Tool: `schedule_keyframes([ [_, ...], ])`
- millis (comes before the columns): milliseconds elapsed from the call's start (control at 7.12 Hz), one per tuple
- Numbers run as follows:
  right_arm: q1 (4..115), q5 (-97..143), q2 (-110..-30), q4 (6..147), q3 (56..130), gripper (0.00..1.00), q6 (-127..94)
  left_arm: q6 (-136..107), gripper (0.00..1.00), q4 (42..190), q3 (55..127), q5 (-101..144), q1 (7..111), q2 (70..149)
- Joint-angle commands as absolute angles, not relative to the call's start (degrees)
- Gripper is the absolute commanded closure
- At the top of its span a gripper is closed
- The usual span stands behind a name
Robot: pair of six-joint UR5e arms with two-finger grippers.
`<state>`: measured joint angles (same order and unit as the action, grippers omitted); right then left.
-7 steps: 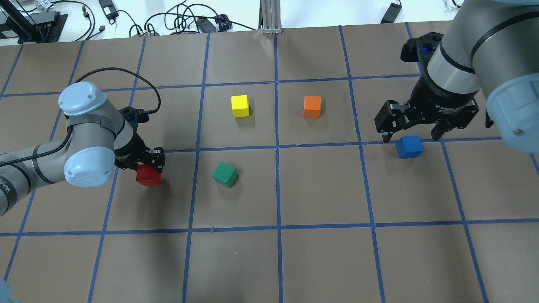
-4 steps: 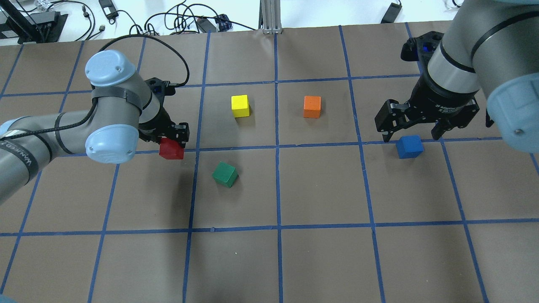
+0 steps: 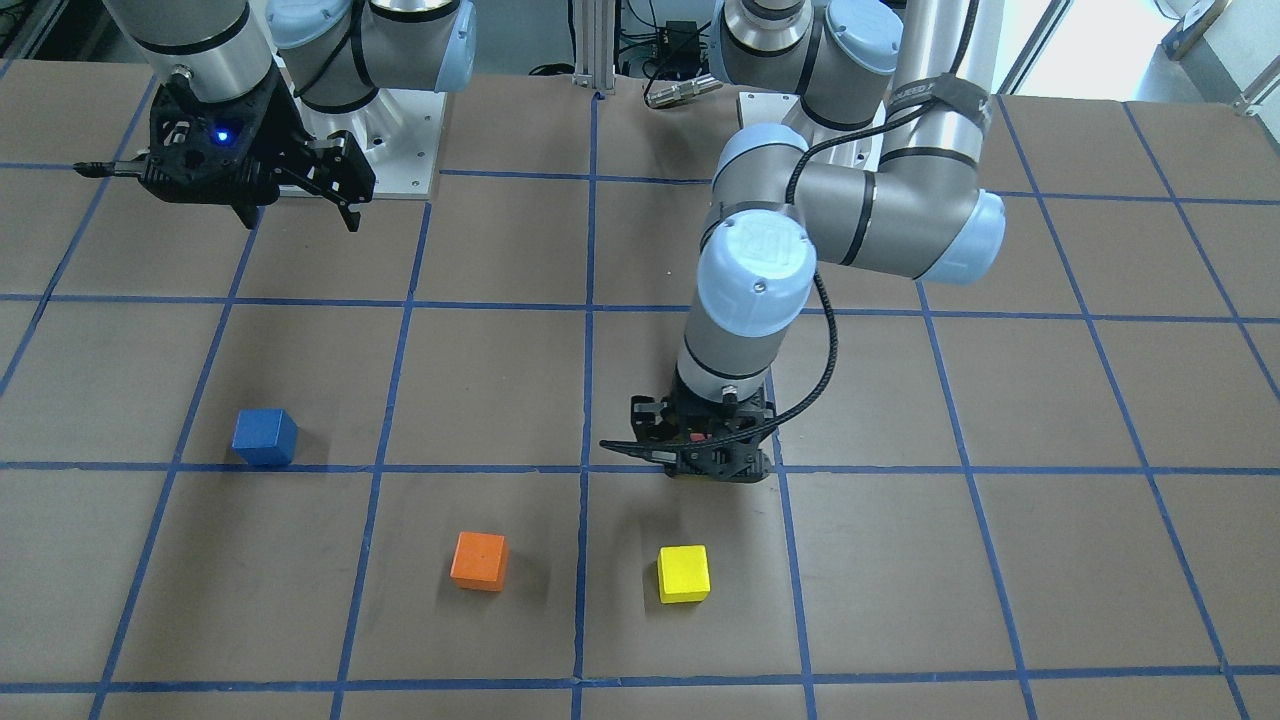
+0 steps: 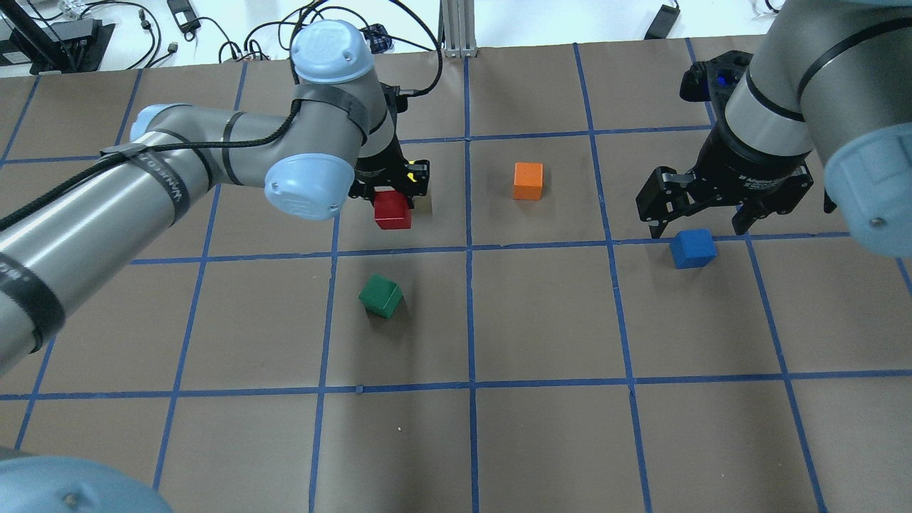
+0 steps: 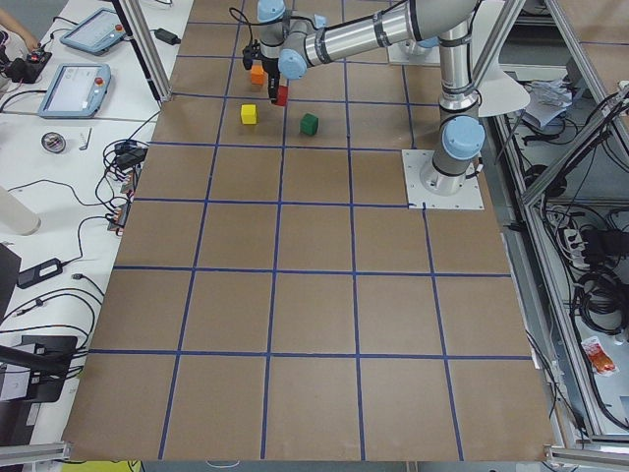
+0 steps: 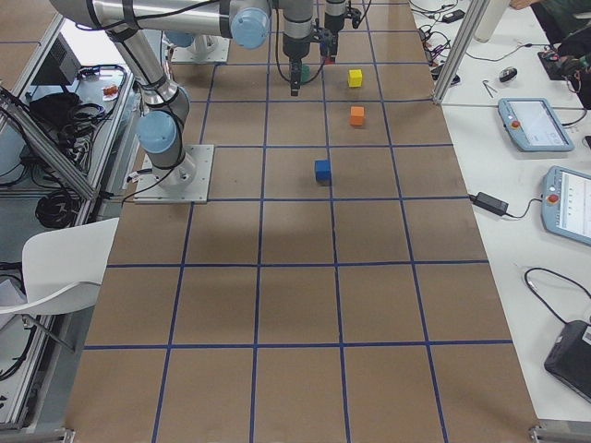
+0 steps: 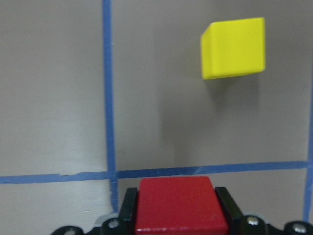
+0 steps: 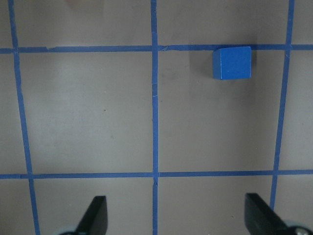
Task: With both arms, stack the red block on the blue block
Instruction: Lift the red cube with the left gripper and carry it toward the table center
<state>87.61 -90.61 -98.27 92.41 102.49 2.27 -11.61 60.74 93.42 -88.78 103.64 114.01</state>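
Red block (image 4: 392,211) shifted ctr-ward, level, grid-aligned, in L pincer (image 4: 393,196).

Brown table (image 4: 541,442), blue tape grid (image 4: 541,247); white side bench (image 6: 489,148), cables (image 4: 260,35), chair (image 6: 55,268)

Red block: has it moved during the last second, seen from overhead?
Yes. In the left gripper, the red block travelled right and away from the robot: from left of the green block to beyond it.

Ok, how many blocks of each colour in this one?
red block: 1
blue block: 1
green block: 1
yellow block: 1
orange block: 1
Total: 5
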Motion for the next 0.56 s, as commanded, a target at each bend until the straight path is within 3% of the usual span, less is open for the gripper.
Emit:
schedule_keyframes([
  [0,87.45,-90.79,-98.17,92.64,102.57,0.0,2.37,-14.59,1.0,60.56,90.02,-88.51,108.44,119.34],
  [421,87.19,-90.88,-97.91,92.9,102.48,0.0,2.64,-15.12,0.96,57.05,89.82,-88.68,112.32,124.26],
])
